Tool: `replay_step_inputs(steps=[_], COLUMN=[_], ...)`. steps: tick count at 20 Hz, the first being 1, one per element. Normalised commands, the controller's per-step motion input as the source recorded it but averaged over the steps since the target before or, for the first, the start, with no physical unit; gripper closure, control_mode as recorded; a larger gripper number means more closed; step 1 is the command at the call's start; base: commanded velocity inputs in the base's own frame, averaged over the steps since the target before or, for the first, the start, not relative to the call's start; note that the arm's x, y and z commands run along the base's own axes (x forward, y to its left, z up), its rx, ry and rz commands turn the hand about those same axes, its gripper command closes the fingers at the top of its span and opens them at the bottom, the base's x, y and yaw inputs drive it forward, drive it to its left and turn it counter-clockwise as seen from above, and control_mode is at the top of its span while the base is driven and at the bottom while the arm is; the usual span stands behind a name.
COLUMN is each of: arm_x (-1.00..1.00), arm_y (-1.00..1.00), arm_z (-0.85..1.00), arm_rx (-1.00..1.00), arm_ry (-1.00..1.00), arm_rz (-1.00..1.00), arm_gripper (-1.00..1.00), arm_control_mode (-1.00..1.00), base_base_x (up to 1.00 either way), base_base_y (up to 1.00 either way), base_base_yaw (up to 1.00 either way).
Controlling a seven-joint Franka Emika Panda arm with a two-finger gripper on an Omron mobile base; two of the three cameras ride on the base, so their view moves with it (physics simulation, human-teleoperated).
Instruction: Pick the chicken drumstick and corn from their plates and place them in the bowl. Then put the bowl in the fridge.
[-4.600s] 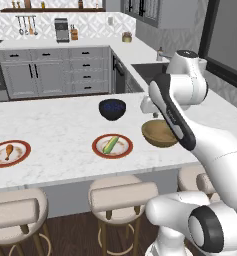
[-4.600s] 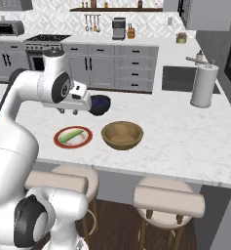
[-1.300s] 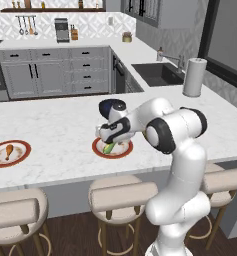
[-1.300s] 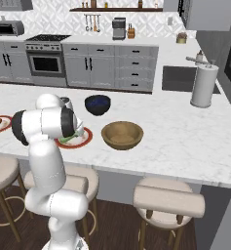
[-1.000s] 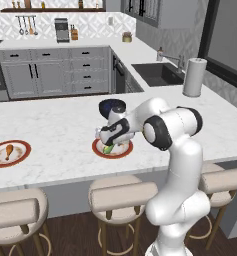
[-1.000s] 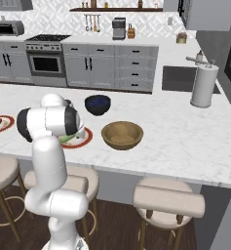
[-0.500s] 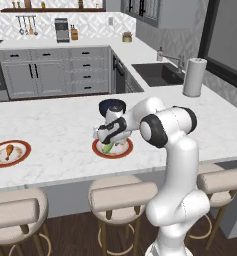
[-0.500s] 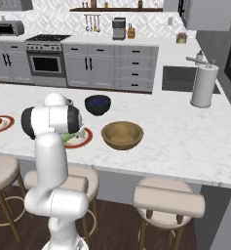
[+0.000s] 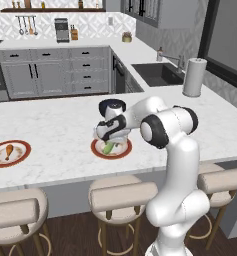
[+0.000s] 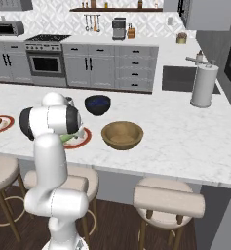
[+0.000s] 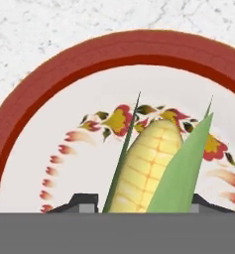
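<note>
Corn (image 11: 151, 166) lies on its plate (image 11: 49, 94) between the two fingertips (image 11: 83, 202) of the gripper (image 9: 110, 141), whose jaws have narrowed from wide open toward the cob, grip not yet confirmed, while the arm has dropped from above the bowl (image 10: 122, 134) onto this plate.
</note>
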Motion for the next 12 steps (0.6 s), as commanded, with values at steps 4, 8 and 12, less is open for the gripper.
replay_step_inputs(steps=[4,8,12], arm_x=[-0.94,-0.75,-0.34], arm_y=[-0.23,-0.42,-0.49], arm_z=[0.14,0.48,0.79], arm_rx=[0.00,0.01,0.01], arm_ry=[-0.04,-0.02,0.01], arm_rz=[0.00,0.00,0.00], arm_gripper=[1.00,1.00,1.00], arm_control_mode=[-1.00,-1.00,-1.00], base_base_x=[0.00,0.00,0.00], base_base_y=[0.00,0.00,0.00], base_base_yaw=[0.00,0.00,0.00])
